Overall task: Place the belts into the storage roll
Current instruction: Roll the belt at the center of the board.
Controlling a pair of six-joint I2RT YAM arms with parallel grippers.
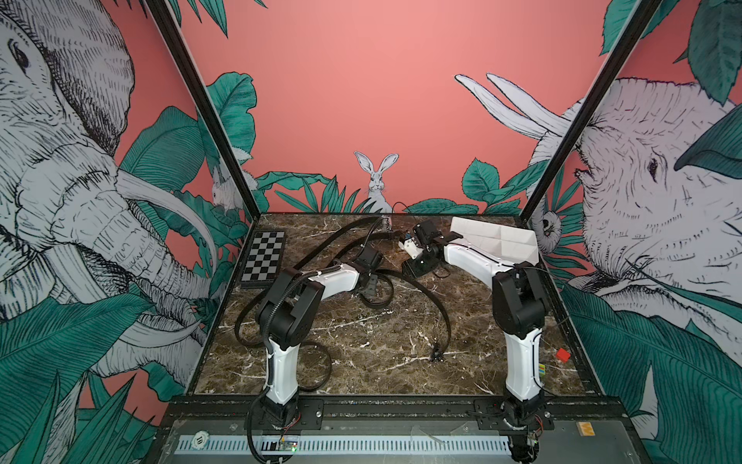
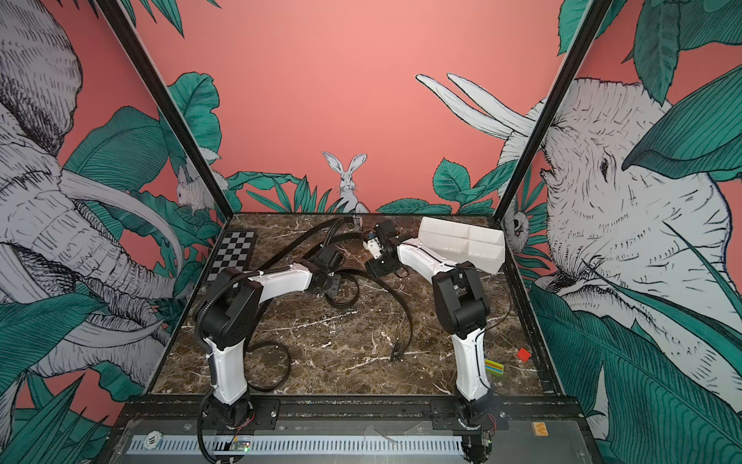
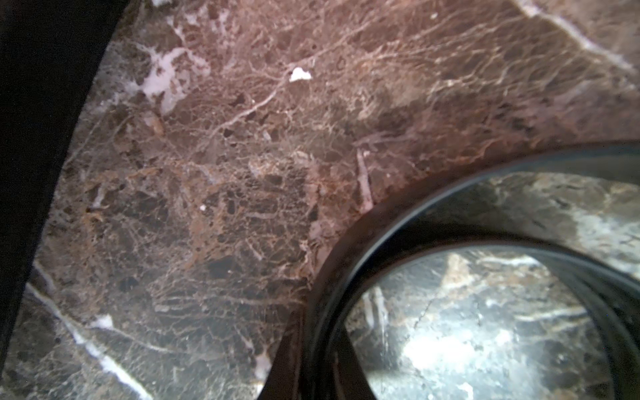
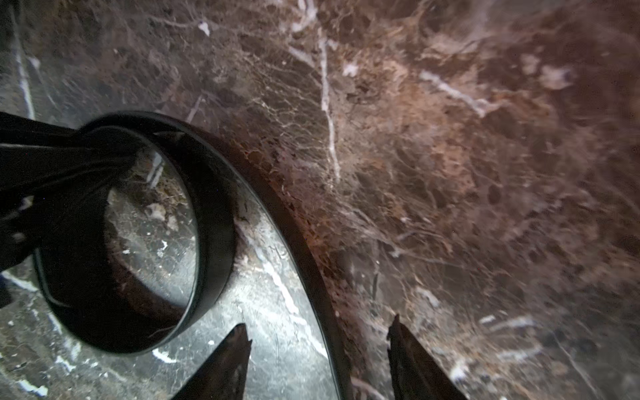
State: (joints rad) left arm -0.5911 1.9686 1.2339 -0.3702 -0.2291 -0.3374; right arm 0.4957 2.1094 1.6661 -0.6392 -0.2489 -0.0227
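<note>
The coiled belt [image 4: 214,225] stands on edge on the marble table [image 1: 381,333] near its middle, the coil's opening facing up; from the coil its tail sweeps in a long arc toward the front, ending in a buckle end [image 1: 437,354] that points at the front edge; the left gripper [image 1: 371,285] sits at the coil's rim, and in the right wrist view its dark fingers seem pressed together on the band, pinching it; the right gripper [image 4: 318,341] hangs low just beyond the coil with its claw spread, the arcing tail passing between the two tips with neither tip touching it; a second belt [image 1: 335,237] runs slantwise from the back middle toward the left front, its long axis diagonal; a looped belt [image 2: 288,367] lies near the front beside the left arm's base, and the arm hides whether these two are one strap; the storage roll [image 2: 461,241] is at the back right, well apart from every belt, its long axis running from the back middle toward the right wall, and it appears tipped so that its divided compartments face the front; a checkered board [image 1: 263,257] lies at the back left; a red block [image 1: 563,355] and a striped block [image 2: 494,367] lie at the front right; an orange sticker [image 1: 585,429] on the front frame bears a mark too small to read
</note>
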